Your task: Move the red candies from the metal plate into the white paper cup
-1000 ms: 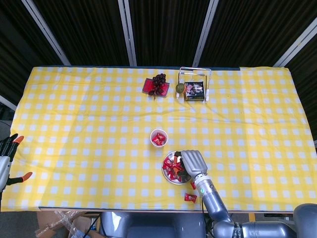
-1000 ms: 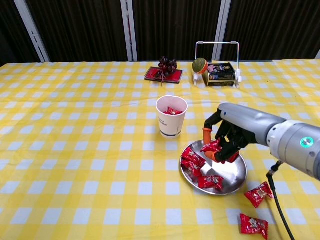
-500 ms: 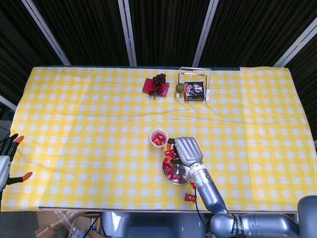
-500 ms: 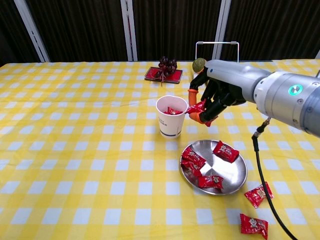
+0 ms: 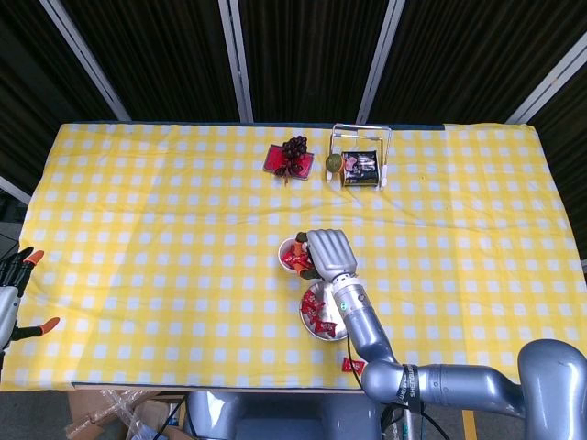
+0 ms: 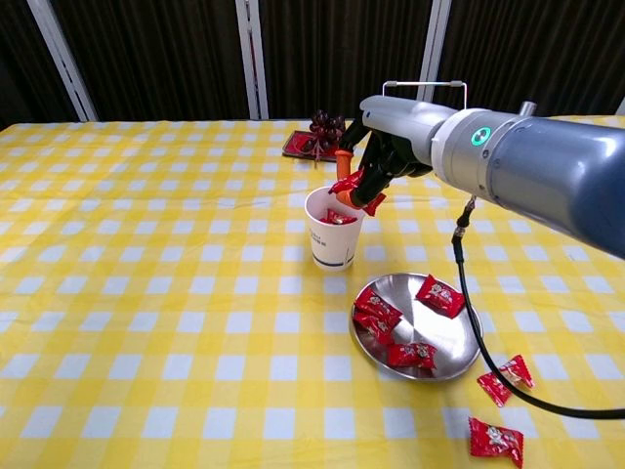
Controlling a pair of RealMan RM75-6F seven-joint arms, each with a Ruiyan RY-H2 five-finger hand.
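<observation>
Head view
Right hand [image 5: 328, 253]: over white paper cup [image 5: 291, 256], pinching crinkly red candy.
Left hand [image 5: 14, 291]: at table edge, fingers spread, empty.

Chest view
Metal plate [image 6: 462, 344]: round, shiny, holding wrapped red candies [image 6: 376, 311].
Cup: candy inside.

The right hand [image 6: 376, 161] hangs over the white paper cup [image 6: 334, 230], blocking its mouth from 3 o'clock. The metal plate [image 6: 459, 337] sits just beside the cup at 5 o'clock. Bare tabletop [image 6: 146, 274] lies open at 9 o'clock.
</observation>
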